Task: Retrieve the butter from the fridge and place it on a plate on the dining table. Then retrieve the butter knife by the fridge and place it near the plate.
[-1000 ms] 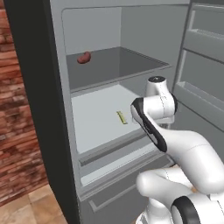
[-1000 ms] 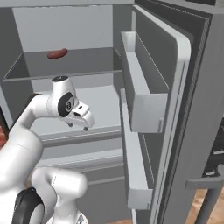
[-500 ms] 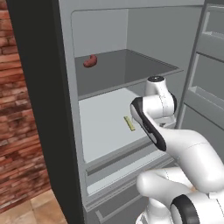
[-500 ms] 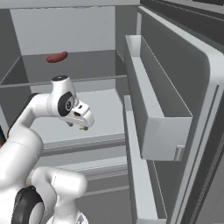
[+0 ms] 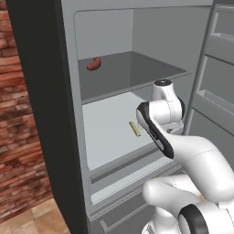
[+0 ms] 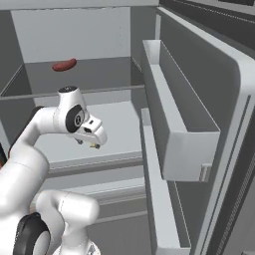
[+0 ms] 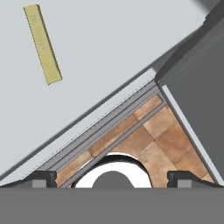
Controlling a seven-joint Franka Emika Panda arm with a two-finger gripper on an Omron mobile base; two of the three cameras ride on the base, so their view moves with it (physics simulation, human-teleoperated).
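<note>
Butter [image 7: 42,43] lies flat on the fridge [image 5: 114,132] lower shelf; gripper [image 6: 88,143] off to the side of it, jaws released, empty.

A small red lump [image 5: 94,63] lies on a dark grey upper shelf [image 5: 137,73], toward the shelf's back left corner (in the right base view the same lump [image 6: 64,65] sits near the rear wall). To the left of that shelf stands a red brick wall [image 5: 20,137]. Below the brick wall, lower than the shelf, is a floor of brown tiles [image 5: 39,219], also seen from the hand view [image 7: 148,135].
</note>
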